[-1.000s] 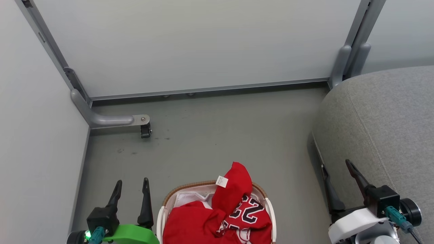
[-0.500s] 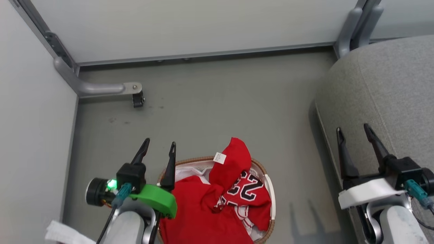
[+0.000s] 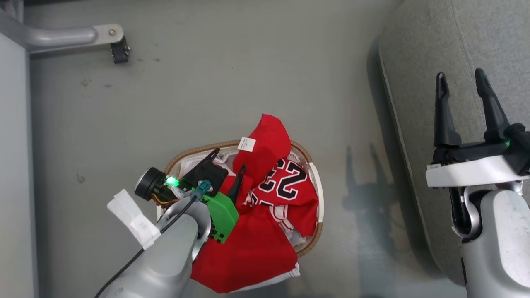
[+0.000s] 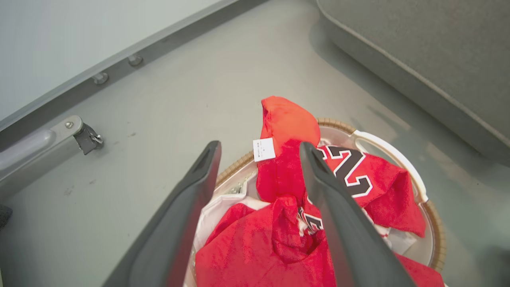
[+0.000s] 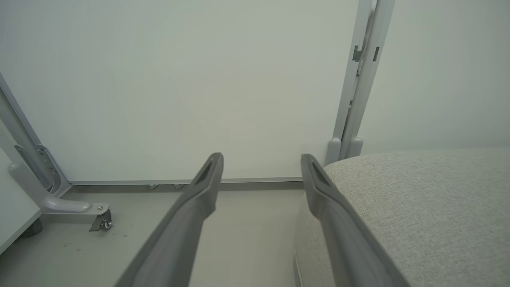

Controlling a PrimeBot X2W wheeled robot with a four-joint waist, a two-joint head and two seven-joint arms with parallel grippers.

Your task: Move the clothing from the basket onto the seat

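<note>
Red clothing (image 3: 265, 194) with a black "23" is piled in the white basket (image 3: 316, 186) with a brown rim on the floor, and one red piece hangs over its near edge. My left gripper (image 3: 228, 160) hovers open over the basket's left side, nothing between its fingers. In the left wrist view the clothing (image 4: 287, 183) lies just beyond that open gripper (image 4: 259, 148), inside the basket (image 4: 402, 167). My right gripper (image 3: 459, 76) is open over the edge of the grey seat (image 3: 434, 41) at the right. The right wrist view shows that gripper (image 5: 261, 159) beside the seat (image 5: 418, 199).
A grey partition foot with a small castor (image 3: 119, 51) stands on the floor at the upper left. Pale partition panels (image 5: 199, 87) close off the far side. Bare grey floor (image 3: 227, 74) lies between the basket and the seat.
The head camera has tilted down, so the whole picture has shifted. My left gripper has moved from beside the basket to over the clothing. The right gripper has moved along the seat's edge.
</note>
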